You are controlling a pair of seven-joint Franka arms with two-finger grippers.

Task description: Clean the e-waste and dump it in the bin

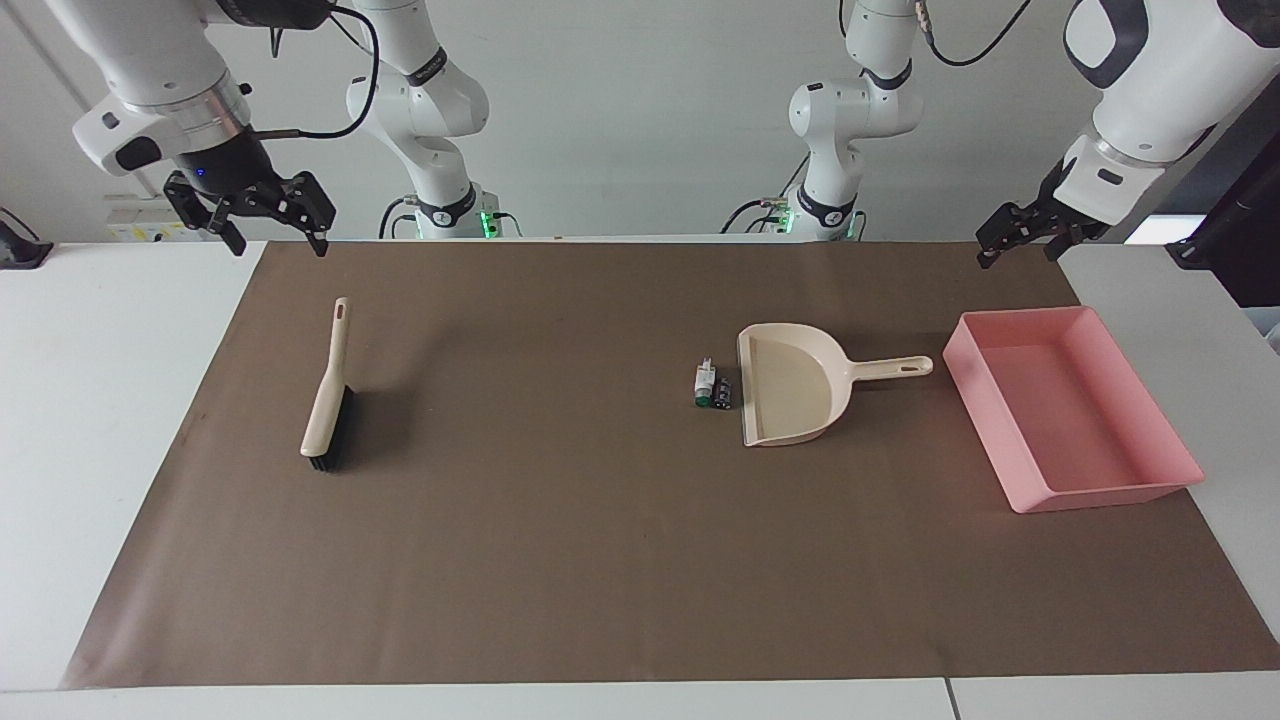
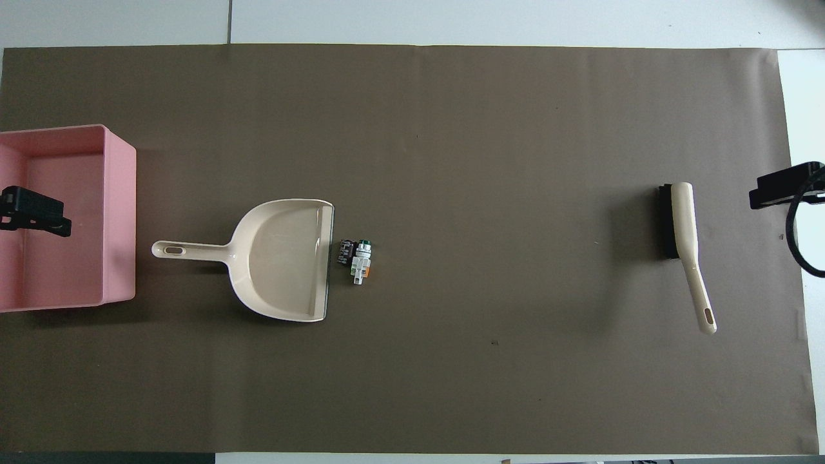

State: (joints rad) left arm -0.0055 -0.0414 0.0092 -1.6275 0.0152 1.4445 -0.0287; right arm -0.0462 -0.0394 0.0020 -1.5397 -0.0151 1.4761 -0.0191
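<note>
Brush [image 1: 328, 392] lies handle toward the robots, below the open right claw [image 1: 272, 226]; e-waste [image 1: 712, 388] lies just off the dustpan [image 1: 790, 385] mouth; open left claw [image 1: 1020, 232] hangs near the bin [image 1: 1160, 400].

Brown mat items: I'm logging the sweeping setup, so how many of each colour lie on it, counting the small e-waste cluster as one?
Beige: 2, dustpan and brush
Pink: 1, bin
Mixed white and black: 1, e-waste cluster
Total: 4

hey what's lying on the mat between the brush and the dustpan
Only the e-waste, a small cluster right at the dustpan's open lip. From there to the brush, the brown mat is bare, clearest in the overhead view.
</note>
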